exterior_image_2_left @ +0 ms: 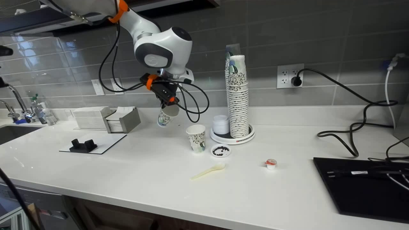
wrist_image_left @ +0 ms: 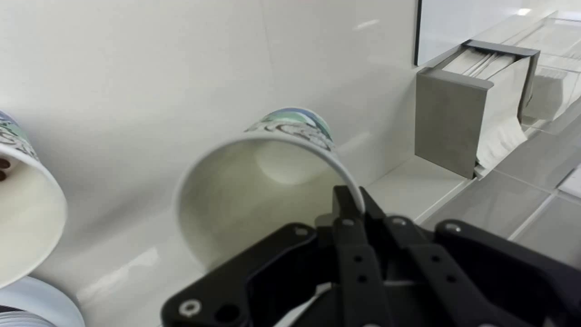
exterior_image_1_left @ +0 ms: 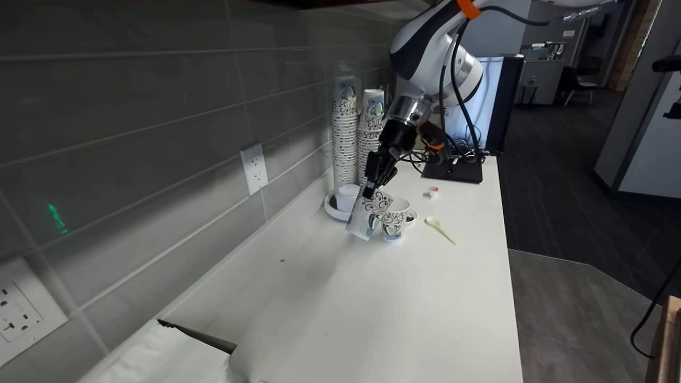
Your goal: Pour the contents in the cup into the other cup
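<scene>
At the lower right of the wrist view the claw (wrist_image_left: pixel 356 200) pinches the held cup (wrist_image_left: pixel 245 204) by its rim, one finger inside the mouth and one outside. The cup takes the middle of that view, and what shows of its pale inside, floor included, is bare; the black fingers hide part of the wall toward the lower right. In an exterior view, left of centre, it hangs over the counter (exterior_image_2_left: pixel 143 175), tilted, base to the lower left, mouth to the upper right.

The standing cup (wrist_image_left: pixel 32 218) comes next, cut off at the left edge of the wrist view, with a few brown beans (wrist_image_left: pixel 4 163) showing; how many lie inside cannot be told. Near the middle of an exterior view it stands upright, near the held cup but apart from it.

From this I judge the pour itself done: one cup looks emptied, and at least some of the load sits in its partner. What is left is probably small: level the held cup, set it down and let go. A dark speck (exterior_image_1_left: pixel 282 260) lies on the counter near the middle of an exterior view, too small to call a stray bean or not.

Farther out, to the right of the standing cup in an exterior view, come a small white dish (exterior_image_2_left: pixel 228 153), dark-specked inside, and the stacked cups (exterior_image_2_left: pixel 239 105) on a round tray (exterior_image_2_left: pixel 228 141); a pale spoon (exterior_image_2_left: pixel 207 172) lies lower in the frame. None of these seems needed for what remains
</scene>
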